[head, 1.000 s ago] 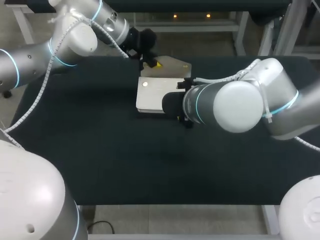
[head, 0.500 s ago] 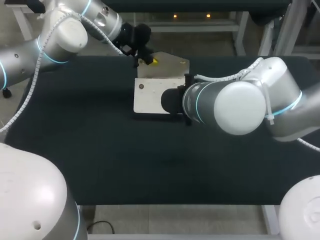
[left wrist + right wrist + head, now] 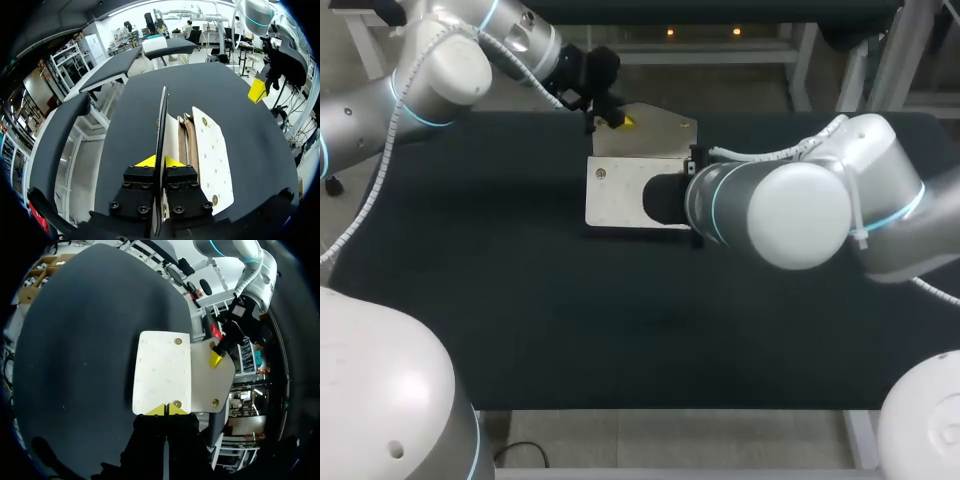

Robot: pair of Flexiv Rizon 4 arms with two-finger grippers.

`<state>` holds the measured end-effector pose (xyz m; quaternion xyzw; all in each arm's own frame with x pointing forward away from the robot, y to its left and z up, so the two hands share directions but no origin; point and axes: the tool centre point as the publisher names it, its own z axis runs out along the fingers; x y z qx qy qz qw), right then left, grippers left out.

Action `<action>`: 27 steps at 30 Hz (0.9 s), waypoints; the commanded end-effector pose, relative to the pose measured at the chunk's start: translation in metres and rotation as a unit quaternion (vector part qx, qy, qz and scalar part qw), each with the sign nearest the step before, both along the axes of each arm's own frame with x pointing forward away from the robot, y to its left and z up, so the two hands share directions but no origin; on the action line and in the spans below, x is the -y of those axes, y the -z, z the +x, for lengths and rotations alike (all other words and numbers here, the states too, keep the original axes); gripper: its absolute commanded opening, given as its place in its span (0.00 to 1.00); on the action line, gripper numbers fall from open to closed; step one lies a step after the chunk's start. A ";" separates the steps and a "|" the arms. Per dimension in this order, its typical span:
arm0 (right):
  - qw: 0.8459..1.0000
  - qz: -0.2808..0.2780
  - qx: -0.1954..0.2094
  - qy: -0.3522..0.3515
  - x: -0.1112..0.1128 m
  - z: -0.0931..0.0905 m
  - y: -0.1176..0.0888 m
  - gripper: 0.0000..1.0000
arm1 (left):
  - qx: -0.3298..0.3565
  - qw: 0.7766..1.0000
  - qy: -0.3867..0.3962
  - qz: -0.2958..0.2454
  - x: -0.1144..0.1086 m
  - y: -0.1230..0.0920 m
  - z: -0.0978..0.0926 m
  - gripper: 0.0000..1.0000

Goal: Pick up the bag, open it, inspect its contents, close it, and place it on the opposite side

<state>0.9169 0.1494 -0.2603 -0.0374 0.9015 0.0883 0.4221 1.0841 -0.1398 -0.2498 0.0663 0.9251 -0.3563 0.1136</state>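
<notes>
L gripper (image 3: 160,161) clamped on the bag's (image 3: 618,192) lifted flap (image 3: 161,125), near table's (image 3: 520,320) far edge. R gripper (image 3: 165,410) pinches bag body's right edge. Wide table surface on near side.

We seem to be in a robotics lab. Two grey arms with cables along them, our left arm (image 3: 440,70) at the upper left of the frame and our right arm (image 3: 800,210) at the right, stand over a dark padded surface (image 3: 520,320) on a metal frame.
</notes>
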 end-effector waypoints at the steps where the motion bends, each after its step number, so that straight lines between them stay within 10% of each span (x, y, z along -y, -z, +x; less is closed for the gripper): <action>1: 0.998 0.009 0.058 0.002 -0.001 0.008 -0.007 0.00 | 0.015 1.000 -0.008 0.009 0.004 -0.018 -0.010 0.00; 27: 0.996 -0.001 0.082 0.040 0.007 0.091 -0.007 0.00 | 0.009 1.000 -0.014 -0.002 0.007 -0.029 -0.034 0.00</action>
